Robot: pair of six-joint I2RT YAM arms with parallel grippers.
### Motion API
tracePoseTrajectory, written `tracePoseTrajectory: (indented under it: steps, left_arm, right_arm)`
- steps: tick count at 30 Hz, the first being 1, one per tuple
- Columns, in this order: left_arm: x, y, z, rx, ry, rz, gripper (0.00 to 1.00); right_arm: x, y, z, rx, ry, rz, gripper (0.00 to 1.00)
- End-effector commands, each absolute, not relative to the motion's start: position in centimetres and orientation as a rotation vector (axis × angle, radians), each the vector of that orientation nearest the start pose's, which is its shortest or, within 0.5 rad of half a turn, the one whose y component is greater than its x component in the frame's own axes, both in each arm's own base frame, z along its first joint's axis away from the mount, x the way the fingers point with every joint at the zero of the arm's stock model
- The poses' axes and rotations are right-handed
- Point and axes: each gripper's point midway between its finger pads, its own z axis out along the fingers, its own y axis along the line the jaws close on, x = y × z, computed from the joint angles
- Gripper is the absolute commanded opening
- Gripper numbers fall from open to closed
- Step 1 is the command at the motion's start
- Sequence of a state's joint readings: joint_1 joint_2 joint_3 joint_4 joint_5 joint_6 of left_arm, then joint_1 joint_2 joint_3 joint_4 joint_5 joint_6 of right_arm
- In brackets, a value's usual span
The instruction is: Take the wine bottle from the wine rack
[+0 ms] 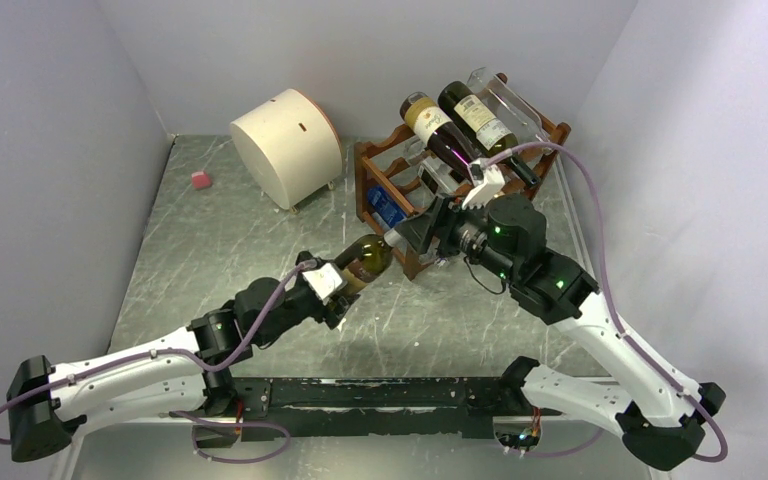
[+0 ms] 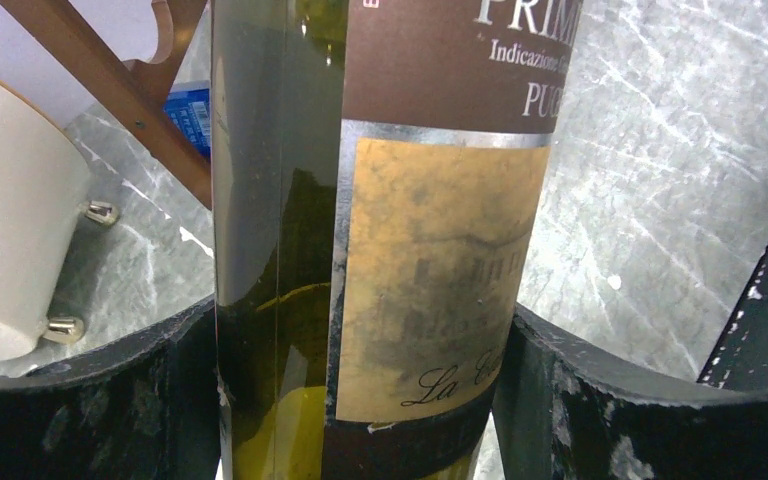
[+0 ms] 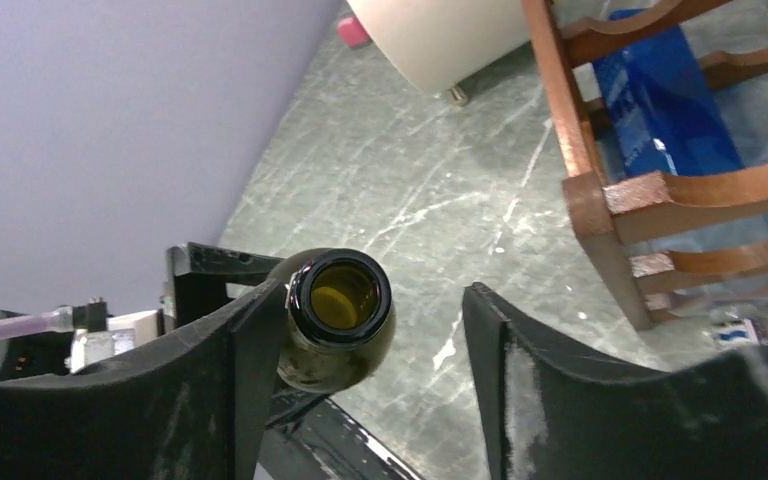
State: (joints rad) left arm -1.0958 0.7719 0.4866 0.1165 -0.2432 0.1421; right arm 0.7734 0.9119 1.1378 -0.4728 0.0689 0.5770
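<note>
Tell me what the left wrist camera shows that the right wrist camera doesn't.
Only the left wrist: the label on the wine bottle, brown over tan, with the left gripper closed on the bottle's body. Only the right wrist: the bottle's open mouth, sitting off-centre in the open right gripper, and a pink block. Both: the bottle, the wooden rack, the cream drum and the marbled table.

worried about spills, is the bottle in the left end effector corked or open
Open: the right wrist view looks straight into the bare mouth of the bottle, no cork or cap.
</note>
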Motion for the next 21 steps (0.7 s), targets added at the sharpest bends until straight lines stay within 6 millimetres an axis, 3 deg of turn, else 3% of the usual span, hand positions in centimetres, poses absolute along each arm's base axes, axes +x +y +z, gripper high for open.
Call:
tracePoseTrajectory:
  steps: [1,3,5,10,15,17,19,20,21]
  left_arm:
    - [18.6,-26.3,26.5,0.663,1.393,-0.652,0.07]
    - [18.4,-26.2,26.4,0.654,1.391,-0.665,0.07]
    - [18.3,-26.1,26.2,0.645,1.393,-0.676,0.07]
    - [18.2,-26.2,26.2,0.643,1.389,-0.689,0.07]
    - [18.1,-26.5,25.9,0.659,1.396,-0.692,0.07]
    - [18.1,-26.5,25.9,0.659,1.4,-0.695,0.07]
    - [17.9,-26.6,25.7,0.665,1.405,-0.703,0.07]
    - [17.9,-26.6,25.7,0.666,1.41,-0.708,0.17]
    - [17.9,-26.6,25.6,0.657,1.42,-0.709,0.33]
  right_arm:
    - [22.0,24.4,36.7,-0.113,1.806,1.018,0.64]
    - [22.0,24.7,36.6,-0.11,1.802,1.035,0.53]
    - [22.2,25.0,36.5,-0.105,1.804,1.042,0.49]
    - [22.5,26.1,36.1,-0.133,1.819,1.067,0.61]
    - [22.8,27.0,35.8,-0.151,1.816,1.092,0.56]
    - [22.9,27.4,35.9,-0.168,1.811,1.1,0.46]
    - [23.0,27.3,36.0,-0.176,1.804,1.09,0.3]
    - [23.0,27.3,36.1,-0.178,1.8,1.082,0.17]
    - [23.1,27.1,36.2,-0.18,1.794,1.072,0.1]
